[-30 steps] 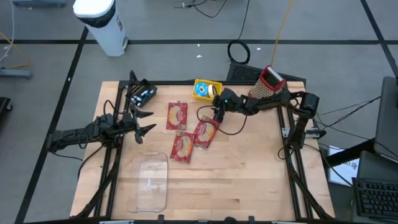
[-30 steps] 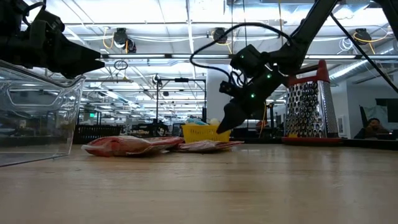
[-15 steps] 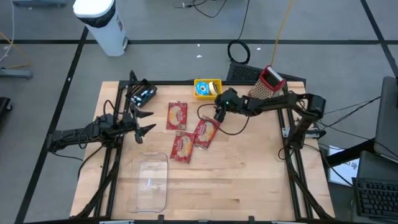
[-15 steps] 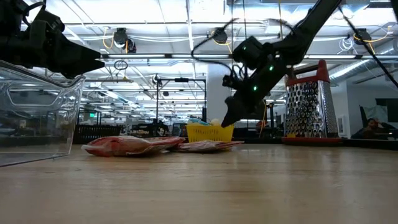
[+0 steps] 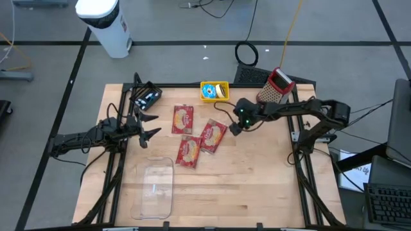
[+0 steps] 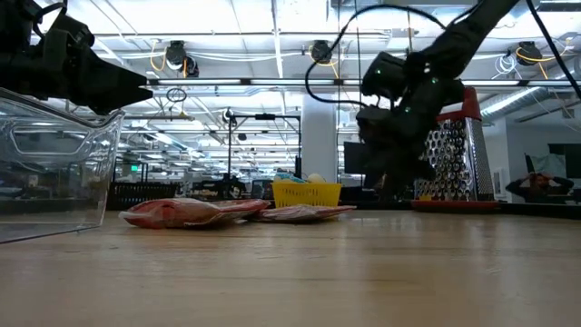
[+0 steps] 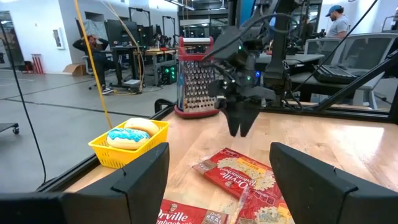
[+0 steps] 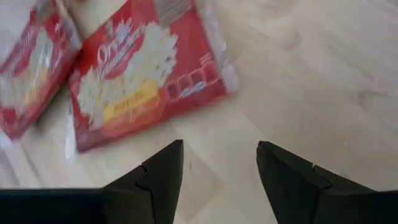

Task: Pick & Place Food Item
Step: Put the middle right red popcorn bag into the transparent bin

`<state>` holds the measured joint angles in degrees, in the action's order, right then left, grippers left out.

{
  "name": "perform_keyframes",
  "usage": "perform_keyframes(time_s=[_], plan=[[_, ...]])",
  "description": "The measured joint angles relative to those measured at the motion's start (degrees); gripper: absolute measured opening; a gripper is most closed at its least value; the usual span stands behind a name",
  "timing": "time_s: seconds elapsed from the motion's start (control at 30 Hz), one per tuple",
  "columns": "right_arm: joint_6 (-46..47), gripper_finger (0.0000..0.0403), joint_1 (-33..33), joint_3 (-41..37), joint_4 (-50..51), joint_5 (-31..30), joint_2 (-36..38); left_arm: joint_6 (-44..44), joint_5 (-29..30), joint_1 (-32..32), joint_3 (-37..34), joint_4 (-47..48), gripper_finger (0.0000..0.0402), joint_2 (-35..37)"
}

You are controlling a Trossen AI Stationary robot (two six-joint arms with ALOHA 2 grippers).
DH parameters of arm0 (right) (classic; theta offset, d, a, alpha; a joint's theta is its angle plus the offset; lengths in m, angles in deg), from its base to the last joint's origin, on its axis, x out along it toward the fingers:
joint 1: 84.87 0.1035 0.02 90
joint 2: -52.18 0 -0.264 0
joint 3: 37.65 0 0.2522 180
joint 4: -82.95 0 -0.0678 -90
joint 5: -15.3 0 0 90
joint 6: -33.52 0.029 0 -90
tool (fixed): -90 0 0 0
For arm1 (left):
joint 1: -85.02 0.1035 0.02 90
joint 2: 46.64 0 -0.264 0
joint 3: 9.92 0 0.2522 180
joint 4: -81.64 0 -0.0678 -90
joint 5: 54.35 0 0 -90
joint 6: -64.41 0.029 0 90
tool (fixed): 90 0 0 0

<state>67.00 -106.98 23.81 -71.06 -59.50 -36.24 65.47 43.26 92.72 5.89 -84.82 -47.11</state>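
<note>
Three popcorn packets (image 5: 194, 136) lie mid-frame; right gripper (image 5: 235, 129) hovers beside them, fingers apart, empty; left gripper (image 5: 152, 127) spread wide, frame left

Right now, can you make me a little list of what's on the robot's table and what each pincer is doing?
popcorn packets: three red ones, lying flat mid-table
yellow basket: far edge, donuts inside
cheese grater: upright, beside the basket
clear container: near edge, nothing visible inside
left pincer: open, empty, waiting left of the packets
right pincer: open, empty, just right of the rightmost packet, over bare wood
</note>
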Motion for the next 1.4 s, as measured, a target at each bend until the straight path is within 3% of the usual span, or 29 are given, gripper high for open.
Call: perform_keyframes(time_s=[0.33,0.53,0.9,1.07,1.33,1.4], plan=[[7.1,0.0192,-1.5,-8.1,-17.7,-3.0,-2.8,0.0,0.0,0.0,0.0,0.0,0.0280,0.0],[9.0,0.0192,-1.3,-8.4,-26.0,-2.8,-7.4,0.0,0.0,0.0,0.0,0.0,0.0280,0.0],[9.7,0.0186,0.0,-8.5,-32.4,-0.8,-9.7,0.0,0.0,0.0,0.0,0.0,0.0280,0.0],[7.8,0.0144,1.0,-8.5,-32.2,-0.7,-9.8,0.0,0.0,0.0,0.0,0.0,0.0280,0.0],[5.1,0.0019,1.2,-8.7,-34.5,-1.5,-10.0,0.0,0.0,0.0,0.0,0.0,0.0280,0.0],[3.2,0.0006,1.2,-8.7,-37.3,-1.5,-10.0,0.0,0.0,0.0,0.0,0.0,0.0280,0.0]])
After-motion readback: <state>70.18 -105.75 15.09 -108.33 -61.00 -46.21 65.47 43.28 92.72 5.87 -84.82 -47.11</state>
